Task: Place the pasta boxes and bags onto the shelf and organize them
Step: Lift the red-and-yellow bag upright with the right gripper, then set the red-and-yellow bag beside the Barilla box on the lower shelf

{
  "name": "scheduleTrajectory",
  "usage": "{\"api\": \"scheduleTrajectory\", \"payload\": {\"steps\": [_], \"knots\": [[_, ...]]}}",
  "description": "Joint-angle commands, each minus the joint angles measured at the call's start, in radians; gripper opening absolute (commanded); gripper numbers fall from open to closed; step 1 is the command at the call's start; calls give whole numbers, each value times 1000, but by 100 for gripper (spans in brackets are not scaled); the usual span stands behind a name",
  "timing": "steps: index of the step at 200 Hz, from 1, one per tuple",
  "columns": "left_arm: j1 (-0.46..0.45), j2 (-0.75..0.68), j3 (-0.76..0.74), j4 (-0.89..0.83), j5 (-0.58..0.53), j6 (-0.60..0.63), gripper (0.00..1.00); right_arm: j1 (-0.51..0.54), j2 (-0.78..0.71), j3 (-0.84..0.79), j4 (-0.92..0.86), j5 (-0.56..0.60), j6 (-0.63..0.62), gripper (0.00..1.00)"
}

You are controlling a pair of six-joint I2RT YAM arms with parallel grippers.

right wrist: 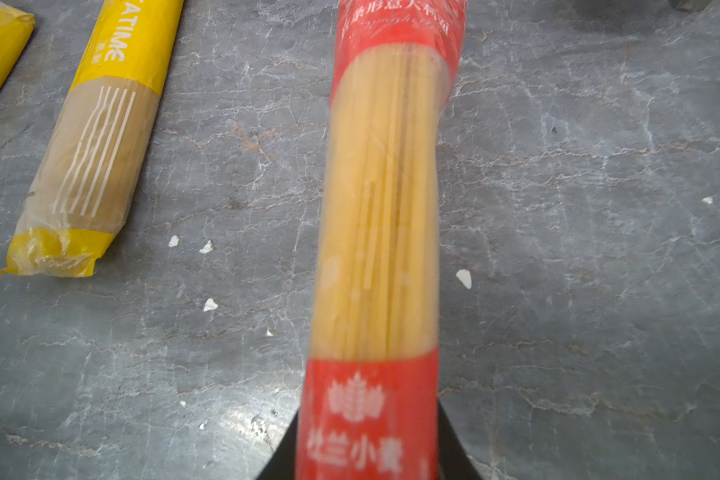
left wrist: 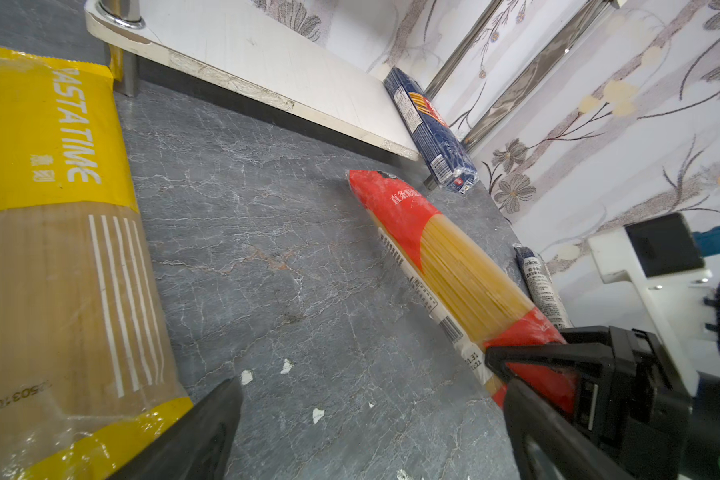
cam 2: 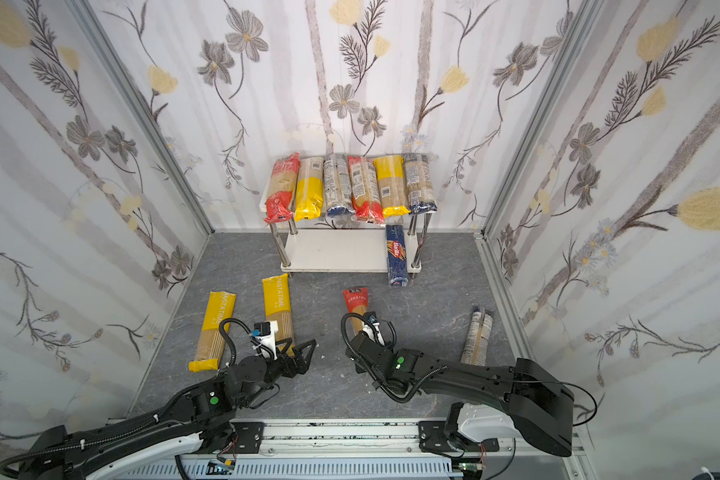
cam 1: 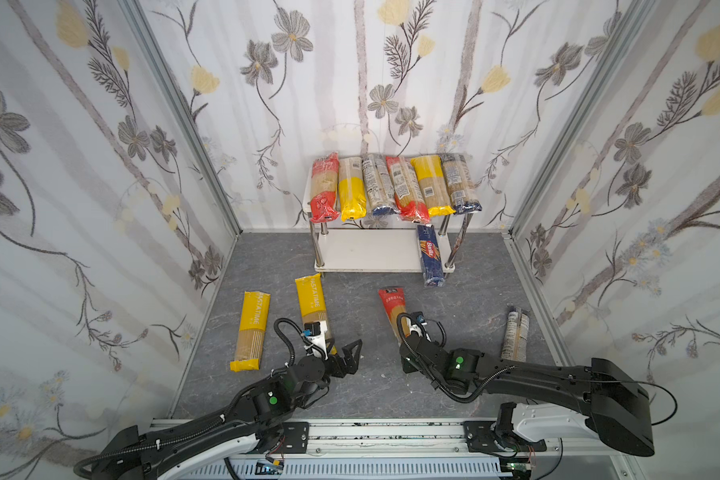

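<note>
The shelf (cam 1: pixel 366 249) stands against the back wall. Several pasta bags (cam 1: pixel 391 187) lie side by side on its top board, and a dark blue Barilla box (cam 1: pixel 431 255) overhangs the right of the lower board. On the floor lie two yellow bags (cam 1: pixel 252 328) (cam 1: pixel 310 299) and a dark-ended bag (cam 1: pixel 515 334). My right gripper (right wrist: pixel 366 436) is shut on the raised near end of a red-ended bag (right wrist: pixel 383 208). My left gripper (cam 1: pixel 346 353) stands open over bare floor, just right of the nearer yellow bag (left wrist: pixel 51 208).
Floral walls enclose the grey marbled floor (cam 1: pixel 350 386) on three sides. Small white flecks (right wrist: pixel 464 277) lie on the floor near the red-ended bag. The arms' metal rail (cam 1: pixel 391 432) runs along the front edge.
</note>
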Motion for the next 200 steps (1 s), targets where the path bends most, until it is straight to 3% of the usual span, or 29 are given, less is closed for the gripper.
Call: {"api": "scheduleTrajectory", "payload": {"steps": [1, 67, 146, 200], "knots": [[2, 24, 5, 40, -28, -18, 100, -33, -14, 32, 154, 96, -67, 15], [4, 132, 83, 67, -55, 53, 100, -208, 83, 180, 227, 25, -220, 16], [20, 170, 88, 131, -118, 121, 100, -419, 463, 479, 294, -59, -317, 17], [32, 152, 70, 156, -129, 126, 100, -502, 591, 589, 283, -110, -335, 24]]}}
